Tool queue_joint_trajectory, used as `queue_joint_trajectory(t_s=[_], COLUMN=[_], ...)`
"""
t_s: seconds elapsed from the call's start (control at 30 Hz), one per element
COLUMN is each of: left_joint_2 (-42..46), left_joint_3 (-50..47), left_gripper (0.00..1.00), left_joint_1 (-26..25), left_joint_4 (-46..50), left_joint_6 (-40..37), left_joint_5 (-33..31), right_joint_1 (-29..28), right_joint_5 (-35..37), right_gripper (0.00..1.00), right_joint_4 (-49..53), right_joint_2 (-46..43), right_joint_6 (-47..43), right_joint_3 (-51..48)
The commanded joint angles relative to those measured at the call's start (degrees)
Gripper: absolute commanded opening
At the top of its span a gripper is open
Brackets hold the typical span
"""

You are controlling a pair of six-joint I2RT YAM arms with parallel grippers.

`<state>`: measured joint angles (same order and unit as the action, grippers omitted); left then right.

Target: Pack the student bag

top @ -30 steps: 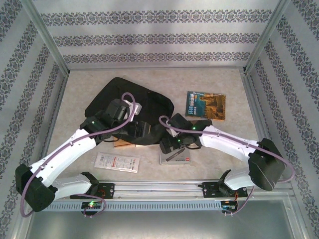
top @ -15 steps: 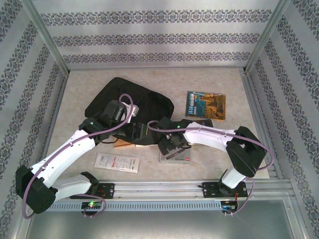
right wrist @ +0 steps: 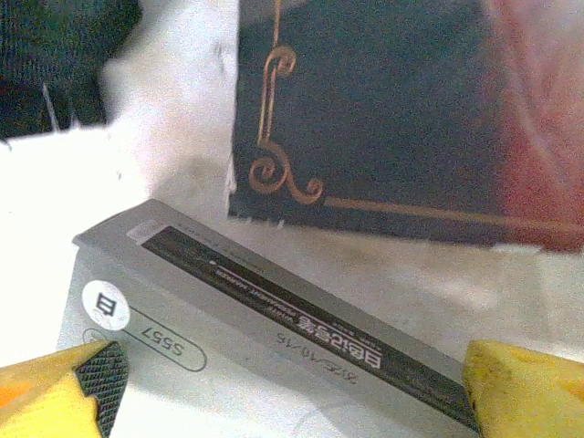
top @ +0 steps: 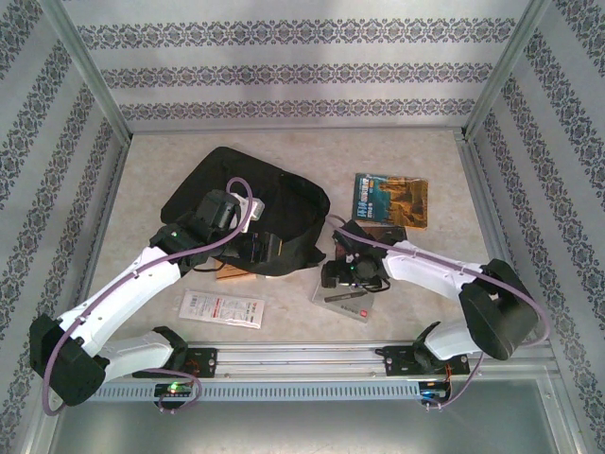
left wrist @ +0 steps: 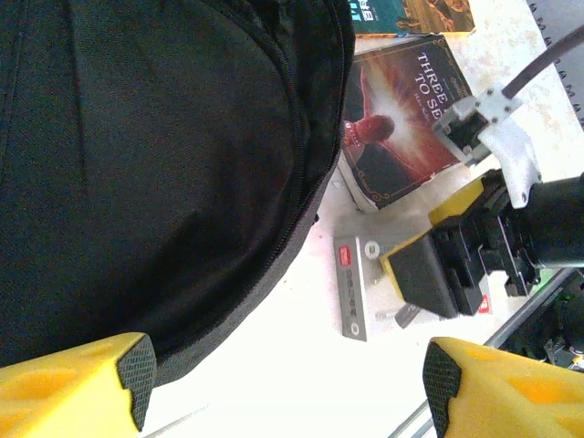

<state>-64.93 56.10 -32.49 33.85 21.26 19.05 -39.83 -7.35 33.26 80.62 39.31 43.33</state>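
Note:
The student bag (top: 248, 199) is a big floppy black backpack lying left of the table's middle; in the left wrist view the bag (left wrist: 164, 164) takes up the left side, its zipper curving down. My left gripper (top: 262, 249) (left wrist: 287, 388) hovers open at the bag's near edge, nothing between its yellow fingers (left wrist: 82, 383). My right gripper (top: 343, 276) (right wrist: 292, 397) is open too, its fingers (right wrist: 68, 388) straddling a flat grey box (top: 342, 303) (right wrist: 246, 356). Whether they touch the box I cannot tell.
A dark red-covered book (top: 380, 233) (left wrist: 401, 119) (right wrist: 383, 109) lies just beyond the box, with a blue-and-orange book (top: 390, 199) behind it. A white packet (top: 222, 307) lies near the front left. Something brown (top: 236, 272) peeks from under the bag. Metal rails line the front edge.
The right arm swung its elbow left, then back right, and its gripper shifted slightly right over the grey box, which has turned a little. The left arm stayed still.

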Motion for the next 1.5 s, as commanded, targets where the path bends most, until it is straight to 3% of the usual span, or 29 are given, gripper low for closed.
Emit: queue_joint_trajectory(t_s=[0.0, 0.1, 0.33, 0.6, 0.8, 0.93, 1.27, 1.47], left_joint_2=[0.16, 0.28, 1.13, 1.46, 1.21, 1.14, 0.13, -0.42], left_joint_3=[-0.11, 0.14, 0.56, 0.24, 0.0, 0.16, -0.6, -1.32], left_gripper=[0.78, 0.78, 0.78, 0.78, 0.78, 0.78, 0.78, 0.78], left_joint_1=[0.76, 0.75, 0.84, 0.94, 1.13, 1.58, 2.52, 2.7], left_joint_4=[-1.83, -1.85, -0.82, -0.97, -1.41, -1.58, -3.32, -4.7], left_joint_6=[0.0, 0.18, -0.42, -0.53, -0.29, -0.33, 0.67, 1.16], left_joint_5=[0.69, 0.77, 0.23, 1.01, 2.11, 2.6, 5.23, 6.7], right_joint_1=[-1.59, -3.65, -14.1, -26.23, -27.48, -25.18, -10.97, -8.63], right_joint_5=[-3.3, -0.36, 19.81, 21.06, 33.05, 39.83, 20.51, 17.51], right_gripper=[0.98, 0.98, 0.98, 0.98, 0.97, 0.97, 0.98, 0.98], right_joint_4=[1.64, 4.0, 15.59, 17.76, 20.28, 20.21, 9.42, 8.15], right_joint_2=[-2.07, -3.64, -2.66, 5.07, 13.84, 16.84, 10.94, 11.31], right_joint_6=[-0.88, -4.37, -9.69, -17.05, -14.55, -12.49, -11.88, -11.51], right_joint_3=[-1.14, -0.59, 8.32, 13.19, 15.34, 17.0, 10.67, 7.76])
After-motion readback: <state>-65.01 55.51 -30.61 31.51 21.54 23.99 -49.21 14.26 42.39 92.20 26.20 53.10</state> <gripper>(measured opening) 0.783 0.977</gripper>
